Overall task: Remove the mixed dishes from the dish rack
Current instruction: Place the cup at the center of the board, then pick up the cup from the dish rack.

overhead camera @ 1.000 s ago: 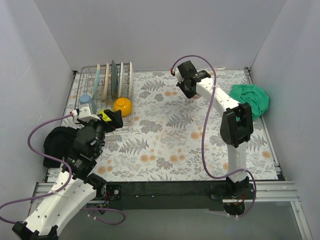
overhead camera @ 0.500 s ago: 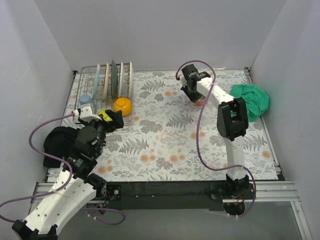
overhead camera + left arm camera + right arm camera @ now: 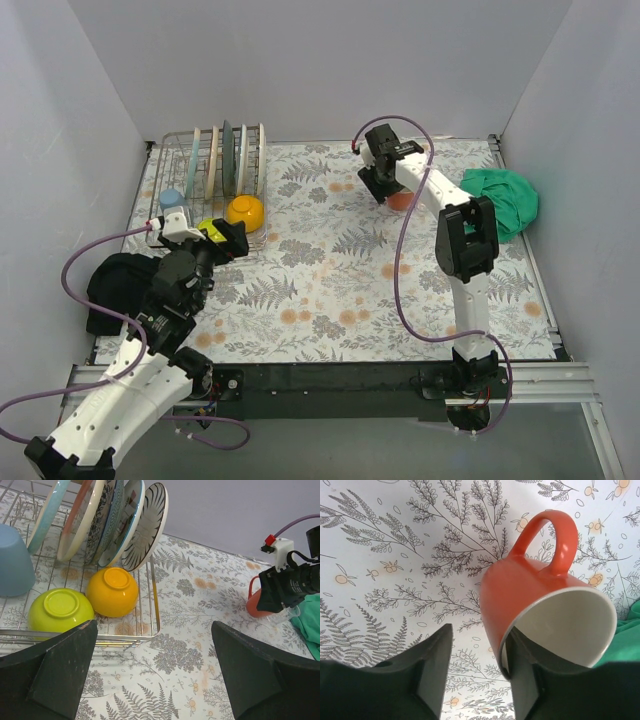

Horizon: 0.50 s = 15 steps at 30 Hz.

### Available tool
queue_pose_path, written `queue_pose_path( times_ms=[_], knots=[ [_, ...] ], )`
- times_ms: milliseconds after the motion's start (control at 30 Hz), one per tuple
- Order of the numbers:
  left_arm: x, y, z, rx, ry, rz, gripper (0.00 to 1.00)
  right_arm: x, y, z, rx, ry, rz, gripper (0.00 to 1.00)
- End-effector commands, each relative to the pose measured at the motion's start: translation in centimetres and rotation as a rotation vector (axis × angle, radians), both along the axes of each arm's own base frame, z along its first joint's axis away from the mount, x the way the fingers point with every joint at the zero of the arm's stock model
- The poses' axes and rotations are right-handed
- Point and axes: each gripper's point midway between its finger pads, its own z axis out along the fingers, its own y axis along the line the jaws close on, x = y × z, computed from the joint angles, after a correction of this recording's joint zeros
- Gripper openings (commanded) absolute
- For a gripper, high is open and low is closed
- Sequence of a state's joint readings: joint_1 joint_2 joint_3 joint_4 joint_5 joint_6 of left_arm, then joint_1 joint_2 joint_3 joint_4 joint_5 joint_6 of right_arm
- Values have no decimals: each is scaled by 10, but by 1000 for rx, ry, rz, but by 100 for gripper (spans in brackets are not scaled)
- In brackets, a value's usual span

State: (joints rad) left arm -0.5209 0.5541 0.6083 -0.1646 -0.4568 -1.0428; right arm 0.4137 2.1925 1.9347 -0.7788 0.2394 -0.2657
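Nearest, the left pincer (image 3: 226, 238) hangs spread wide and empty just short of the dish rack's (image 3: 154, 607) near rim, lined up, I judge, for the upturned lime-green bowl (image 3: 60, 611) and orange-yellow bowl (image 3: 114, 591) lying side by side inside. Behind them a light-blue cup (image 3: 12, 560) sits in the rack and the plates (image 3: 95, 520), the radial-striped plate (image 3: 147, 522) outermost, lean on edge in the slots. Farthest, the right pincer (image 3: 479, 650) opens around the orange mug's (image 3: 520, 590) wall, one finger inside, letting go of it tilted and empty on the worktop (image 3: 330, 280) beside the green cloth (image 3: 500, 200)
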Motion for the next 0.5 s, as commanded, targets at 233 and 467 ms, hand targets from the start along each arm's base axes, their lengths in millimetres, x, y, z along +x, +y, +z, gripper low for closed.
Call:
queue_pose_path(
  times_ms=[233, 467],
  knots=[
    [5, 2, -18, 50, 51, 26, 98, -19, 7, 123, 182, -234, -13, 79],
    [14, -8, -26, 77, 158, 8, 98, -71, 2, 174, 329, -392, -2, 87]
  ],
)
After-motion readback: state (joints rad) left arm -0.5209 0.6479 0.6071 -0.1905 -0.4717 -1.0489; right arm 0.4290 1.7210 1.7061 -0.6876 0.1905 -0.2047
